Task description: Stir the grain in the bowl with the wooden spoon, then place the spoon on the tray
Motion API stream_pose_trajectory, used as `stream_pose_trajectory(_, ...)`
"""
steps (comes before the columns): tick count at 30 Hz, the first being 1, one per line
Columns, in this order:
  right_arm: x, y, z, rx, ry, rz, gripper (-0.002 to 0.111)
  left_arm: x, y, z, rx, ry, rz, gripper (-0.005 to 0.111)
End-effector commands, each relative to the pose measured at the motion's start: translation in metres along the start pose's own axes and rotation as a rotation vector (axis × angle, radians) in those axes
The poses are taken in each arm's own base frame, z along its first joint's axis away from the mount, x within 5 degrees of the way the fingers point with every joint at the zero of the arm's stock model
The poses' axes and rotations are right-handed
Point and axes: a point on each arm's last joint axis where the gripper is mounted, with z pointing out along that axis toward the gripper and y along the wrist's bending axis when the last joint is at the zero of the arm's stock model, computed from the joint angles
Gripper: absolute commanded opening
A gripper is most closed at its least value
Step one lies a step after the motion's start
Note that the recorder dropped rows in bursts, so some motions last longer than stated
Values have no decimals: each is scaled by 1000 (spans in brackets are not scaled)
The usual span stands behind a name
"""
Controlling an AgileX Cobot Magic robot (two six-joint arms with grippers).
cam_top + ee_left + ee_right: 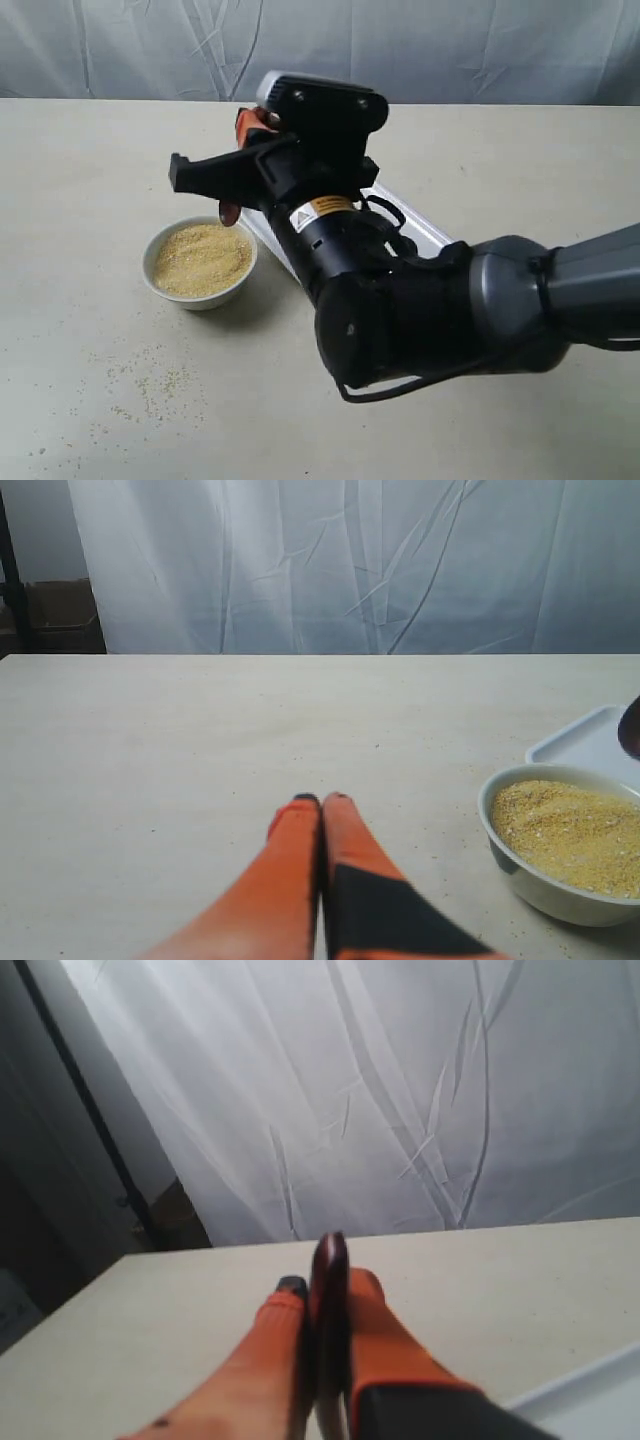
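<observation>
The white bowl (pixel 200 285) holds golden grain (pixel 202 259) and stands left of the white tray (pixel 425 232), which my right arm mostly hides. My right gripper (pixel 252 124) hangs above the bowl's far right rim, shut on the dark wooden spoon (pixel 330 1255). The spoon's small head (pixel 229 212) sits just above that rim, and I cannot tell whether it touches the grain. My left gripper (pixel 320 800) is shut with nothing in it, well above the bare table beside the bowl (pixel 530 875) and its grain (pixel 570 830). A tray corner (pixel 590 742) shows behind the bowl.
Spilled grains (pixel 150 385) lie scattered on the table in front of the bowl. A white curtain (pixel 420 45) closes off the back of the table. My right arm's bulky body (pixel 430 310) fills the near right side.
</observation>
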Motion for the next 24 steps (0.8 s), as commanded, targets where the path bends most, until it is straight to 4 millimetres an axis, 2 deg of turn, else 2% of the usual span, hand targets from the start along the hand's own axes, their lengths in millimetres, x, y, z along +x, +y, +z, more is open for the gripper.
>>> stream_pose_trajectory(1, 13, 4, 8, -34, 45, -91, -1, -1, 0, 0, -1, -17, 2, 0)
stream_pose_trajectory(8, 41, 0, 13, -26, 122, -166, -1, -1, 0, 0, -1, -17, 2, 0)
stream_pose_trajectory(12, 50, 8, 13, -69, 152, -170, -1, -1, 0, 0, -1, -17, 2, 0)
stream_pose_trajectory(19, 39, 30, 18, -118, 100, -142, -1, -1, 0, 0, -1, -17, 2, 0)
stream_pose_trajectory(24, 33, 31, 20, -97, 83, -177, -1, -1, 0, 0, -1, -17, 2, 0)
